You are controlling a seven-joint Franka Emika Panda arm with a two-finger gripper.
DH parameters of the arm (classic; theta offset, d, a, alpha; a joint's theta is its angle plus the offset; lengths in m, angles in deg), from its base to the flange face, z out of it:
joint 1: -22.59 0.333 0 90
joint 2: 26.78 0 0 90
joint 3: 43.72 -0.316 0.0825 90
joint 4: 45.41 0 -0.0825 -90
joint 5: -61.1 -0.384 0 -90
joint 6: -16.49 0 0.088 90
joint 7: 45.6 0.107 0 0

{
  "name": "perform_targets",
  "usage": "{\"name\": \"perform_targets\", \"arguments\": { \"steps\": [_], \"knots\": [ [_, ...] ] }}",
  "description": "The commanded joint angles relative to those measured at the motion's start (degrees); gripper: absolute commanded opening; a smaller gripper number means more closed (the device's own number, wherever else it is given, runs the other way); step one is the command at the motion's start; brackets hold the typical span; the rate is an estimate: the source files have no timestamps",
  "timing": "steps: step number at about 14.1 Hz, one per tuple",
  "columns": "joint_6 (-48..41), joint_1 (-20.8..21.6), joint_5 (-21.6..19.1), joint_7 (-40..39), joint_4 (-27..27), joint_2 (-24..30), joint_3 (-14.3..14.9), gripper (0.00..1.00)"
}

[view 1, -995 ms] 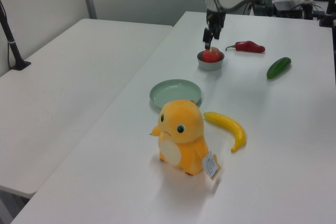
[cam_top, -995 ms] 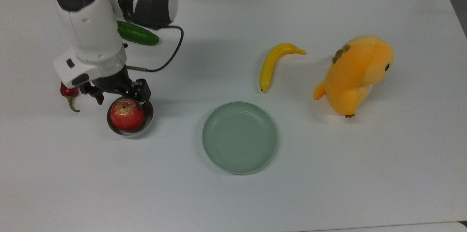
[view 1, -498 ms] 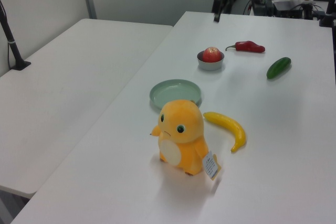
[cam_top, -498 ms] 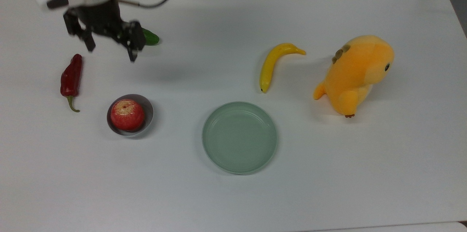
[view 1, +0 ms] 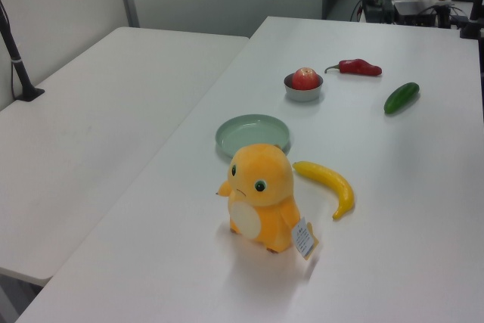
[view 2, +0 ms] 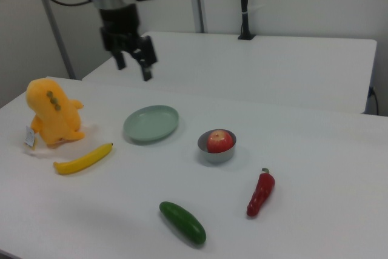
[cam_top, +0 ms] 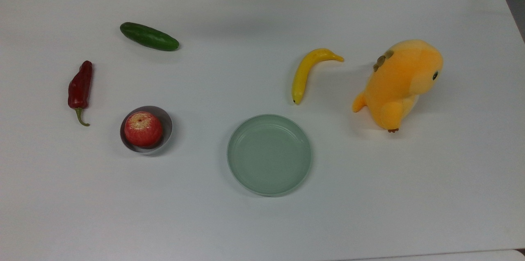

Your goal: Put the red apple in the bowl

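Note:
The red apple [cam_top: 142, 129] sits inside the small grey bowl [cam_top: 167, 122] on the white table, at the top view's left. Its yellowish stem dimple faces up. The same apple [view 1: 305, 78] in its bowl [view 1: 304, 95] shows far back in the left view. In the right view the apple [view 2: 219, 141] rests in the bowl [view 2: 215, 156] near the table's middle. My gripper [view 2: 132, 67] hangs high above the table, up and to the right view's left of the bowl, well apart from it. It is open, with nothing between its fingers.
A pale-green plate [cam_top: 268, 154] lies beside the bowl. A dark-red chili pepper [cam_top: 80, 88] and a cucumber [cam_top: 149, 36] lie near the bowl. A banana [cam_top: 303, 74] and an orange plush toy [cam_top: 400, 82] stand at the top view's right.
My gripper has lifted off the bowl and drawn away, passing out of the top and left views. The apple stays in the bowl, unmoved.

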Motion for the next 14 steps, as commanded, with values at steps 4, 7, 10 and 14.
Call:
{"name": "perform_targets", "arguments": {
  "steps": [4,7,10,14],
  "knots": [
    [-0.45,10.98,-1.12,2.43,12.73,10.2,0.29,1.0],
    [5.25,12.57,-1.3,-4.57,12.74,9.24,1.16,1.0],
    [6.94,12.58,-0.86,-9.88,10.54,5.55,1.34,1.0],
    [7.29,12.58,-0.42,-9.88,10.8,5.81,1.34,1.0]
  ]
}}
